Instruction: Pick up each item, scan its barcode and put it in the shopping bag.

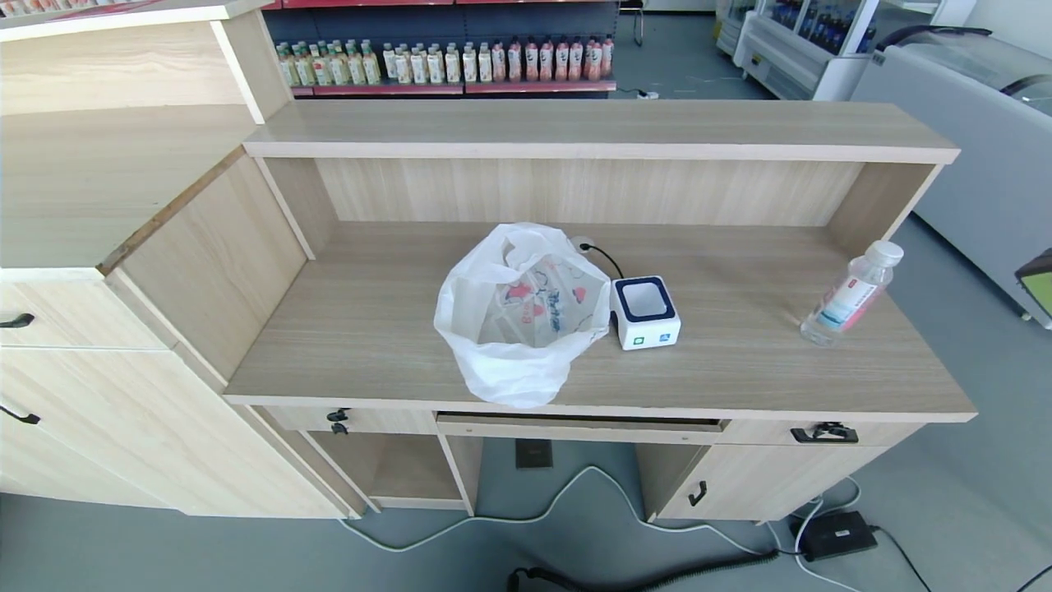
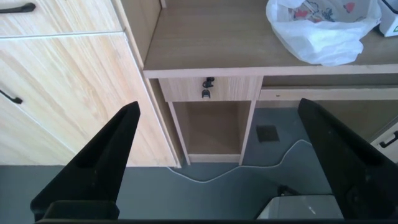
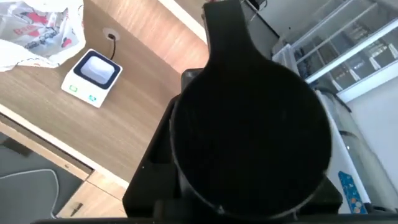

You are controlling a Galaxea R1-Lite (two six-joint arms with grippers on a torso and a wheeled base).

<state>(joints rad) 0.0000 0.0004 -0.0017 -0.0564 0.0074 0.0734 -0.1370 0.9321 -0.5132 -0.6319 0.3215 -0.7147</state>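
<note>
My left gripper [image 2: 217, 165] has its two black fingers [image 2: 93, 168] spread wide, released and touching nothing. They hang in front of the light wood checkout counter [image 1: 740, 370] and higher than its top. Straight ahead of them are a small drawer with a key in its lock [image 2: 208, 87] and the open cubby [image 2: 211, 127] under it. A tall pale cabinet front [image 2: 68, 93] stands close on the outer side of the fingers, with bare grey floor beneath them. The white plastic shopping bag with red and blue print [image 1: 518, 316] sits lower than the fingers and toward the robot's right, mouth open, its lower folds reaching the counter's front edge. Just beside the bag, farther right, is the white square barcode scanner with a dark-rimmed window [image 1: 645, 312]. The clear plastic water bottle with a white cap [image 1: 851, 294] stands near the counter's right end, well apart from the scanner, with bare wood between them. The right gripper [image 3: 249, 124] is a dark mass above the counter's right part. I cannot tell whether it is released or clenched.
</note>
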